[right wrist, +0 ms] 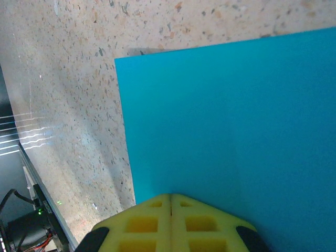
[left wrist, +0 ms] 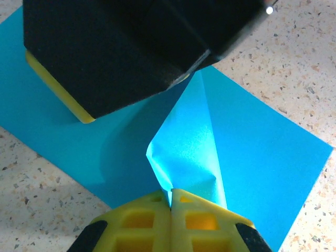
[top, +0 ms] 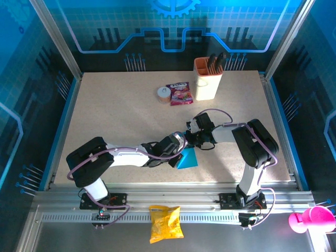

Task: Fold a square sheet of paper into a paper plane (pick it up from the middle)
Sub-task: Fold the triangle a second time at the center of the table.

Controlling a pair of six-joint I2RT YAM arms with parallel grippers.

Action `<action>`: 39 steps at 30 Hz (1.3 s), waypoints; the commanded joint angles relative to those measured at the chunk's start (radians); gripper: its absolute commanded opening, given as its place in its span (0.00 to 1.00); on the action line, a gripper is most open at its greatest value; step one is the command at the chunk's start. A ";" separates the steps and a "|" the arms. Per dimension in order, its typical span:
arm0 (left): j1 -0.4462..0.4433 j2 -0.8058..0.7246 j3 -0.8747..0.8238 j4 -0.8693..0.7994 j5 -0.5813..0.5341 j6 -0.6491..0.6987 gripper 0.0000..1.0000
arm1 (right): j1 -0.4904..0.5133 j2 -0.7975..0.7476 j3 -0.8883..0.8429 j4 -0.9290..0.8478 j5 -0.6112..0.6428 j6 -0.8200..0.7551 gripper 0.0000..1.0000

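Your left gripper [left wrist: 170,197] is clamped tight on a pinched-up ridge of the blue sheet [left wrist: 273,157] — it's by the middle of the table's [top: 115,115] near edge. Your right gripper [right wrist: 171,199] is closed too, tips on the sheet.

The sheet of paper [top: 186,158] is seen as a plain, unmarked bright cyan-blue, set against a table [top: 121,121] coloured beige and speckled with dark and reddish flecks. The left fingers [left wrist: 118,231] and the right fingers [right wrist: 118,231] are coloured yellow with black edging. A pink-red printed packet [top: 179,93], a beige cup [top: 206,88] rimmed in orange and a yellow bag [top: 166,223] are seen, and the walls [top: 105,26] are patterned in blue with lighter lines.
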 commanded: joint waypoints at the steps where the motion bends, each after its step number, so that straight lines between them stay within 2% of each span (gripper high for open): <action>1: 0.007 0.019 -0.005 0.005 0.002 0.014 0.05 | -0.007 0.046 -0.034 -0.045 0.026 -0.003 0.00; 14: 0.007 0.047 -0.021 0.011 0.005 0.004 0.04 | -0.024 0.020 -0.008 -0.058 0.002 0.004 0.00; 21: 0.007 0.058 -0.023 0.011 0.007 0.003 0.04 | -0.064 -0.149 0.022 -0.086 -0.026 0.013 0.21; 24: 0.007 0.057 -0.025 0.013 0.007 0.001 0.04 | -0.070 -0.239 0.013 -0.134 -0.005 -0.002 0.22; 29: 0.008 0.055 -0.027 0.015 0.006 0.000 0.04 | -0.064 -0.358 -0.108 -0.121 0.040 0.033 0.18; 32: 0.007 0.054 -0.026 0.014 0.006 0.001 0.04 | -0.045 -0.423 -0.201 -0.078 0.069 0.070 0.10; 36: 0.008 0.053 -0.028 0.013 0.005 0.004 0.04 | 0.016 -0.473 -0.289 -0.011 0.122 0.132 0.02; 39: 0.007 0.059 -0.024 0.012 0.003 0.006 0.04 | 0.068 -0.480 -0.309 0.018 0.157 0.165 0.00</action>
